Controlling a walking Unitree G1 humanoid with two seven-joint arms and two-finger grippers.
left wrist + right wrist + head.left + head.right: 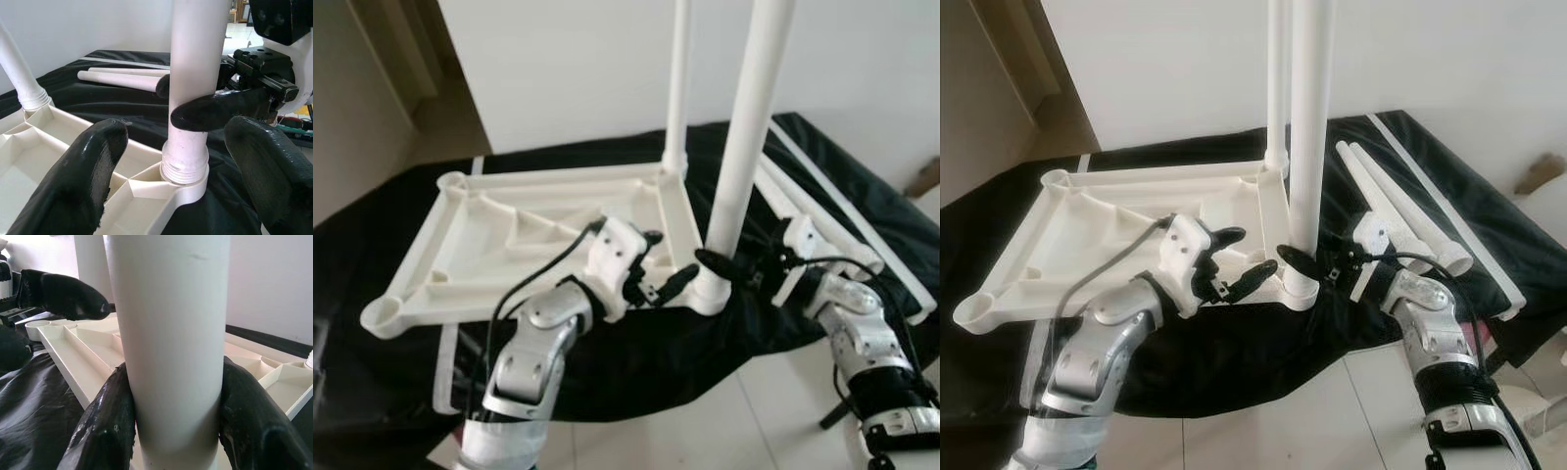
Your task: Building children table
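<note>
Your tabletop (538, 235) lies upside down on a black sheet (636, 362) spread over a table, its ribbed underside facing up. 2 legs already stand upright in the corner sockets on your right side: the far leg (678, 88) at the back corner and the near leg (749, 127) at the front corner. 2 loose legs (1396, 215) lie flat on the sheet just beyond your right arm.

Your right claw (720, 264) is clenched around the near leg low on its shaft, just above the socket (710, 294); in the right wrist view both fingers (105, 426) press against opposite sides of the white tube. Your left claw (668, 284) is released, its fingers (93, 171) spread and pointing at the same socket from the tabletop side, close to the leg but not touching it.

What matters for you now is the leg's long axis: it runs straight up from the socket, and a band of thread still shows above the socket rim (185, 171) in the left wrist view, so it is probably not fully seated. Any turning has to happen about that vertical axis. Your right claw is the one on the leg; your left is nearest the tabletop's corner and best placed to steady it.
</note>
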